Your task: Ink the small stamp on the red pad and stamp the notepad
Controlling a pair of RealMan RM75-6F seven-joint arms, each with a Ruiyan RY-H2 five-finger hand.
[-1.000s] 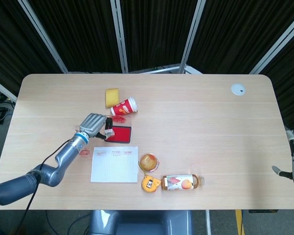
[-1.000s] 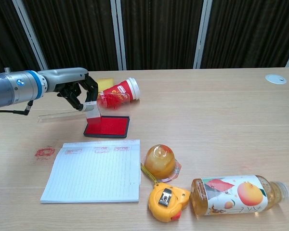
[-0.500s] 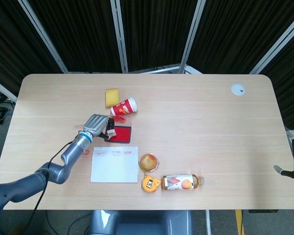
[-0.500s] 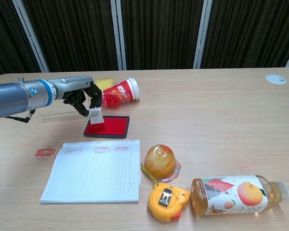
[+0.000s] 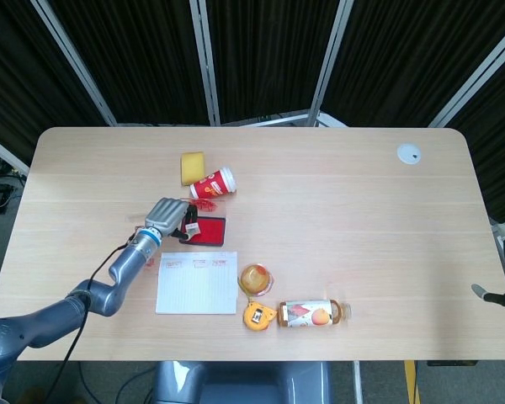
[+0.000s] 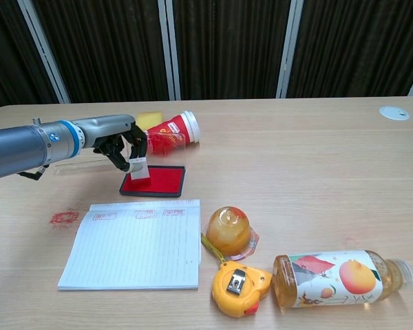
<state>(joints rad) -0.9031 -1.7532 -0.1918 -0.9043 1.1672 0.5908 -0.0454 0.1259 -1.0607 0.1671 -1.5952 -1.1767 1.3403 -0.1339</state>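
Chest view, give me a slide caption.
Left hand holds the small stamp on the red ink pad, notepad waiting nearby.

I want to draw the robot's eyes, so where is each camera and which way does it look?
Head view: sits high above the near edge, looking steeply down on the whole table; shows the left arm, the left hand and a bit of the right hand at the right edge.
Chest view: sits low at the table's near side, looking down at a slant across it toward the dark curtains; shows only the left arm and hand.
Both share: the left hand holding the small stamp over the red pad, the notepad and the bottle.
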